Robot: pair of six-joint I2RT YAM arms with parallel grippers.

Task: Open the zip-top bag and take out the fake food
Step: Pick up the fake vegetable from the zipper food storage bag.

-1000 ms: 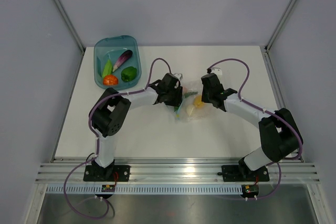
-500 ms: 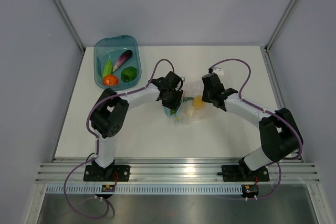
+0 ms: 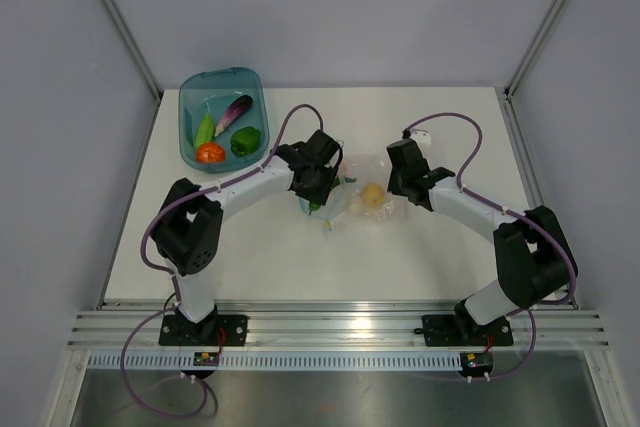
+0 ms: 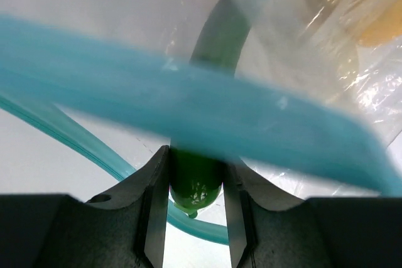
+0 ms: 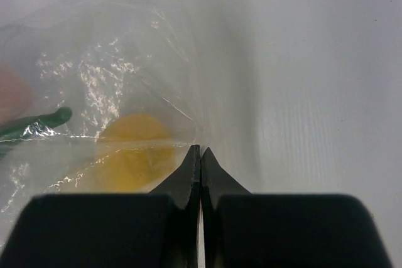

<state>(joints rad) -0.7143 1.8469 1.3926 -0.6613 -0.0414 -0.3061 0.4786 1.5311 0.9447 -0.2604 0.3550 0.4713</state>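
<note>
Grey walls are seen on three sides of a white table (image 3: 440,247). At its far left corner a teal tub (image 3: 186,147) is set, and an eggplant (image 3: 234,110), a pod (image 3: 205,129), a tomato (image 3: 209,153) and a pepper (image 3: 245,141) are held in it, close beside the left arm.

The bag (image 3: 350,215) is found near the middle of the table, between the two grippers. The left gripper (image 4: 196,167) is clamped narrowly on a dark green piece (image 4: 196,189) at the bag's left end. That piece is crossed in front by the blue zip strip (image 4: 207,123), so most of its length is hidden in the wrist view.

The right gripper (image 5: 200,152) is closed tight, and a fold of the bag's right edge is pinched at its tips. A lemon (image 5: 129,155) is seen through the crinkled film just beside those tips.
</note>
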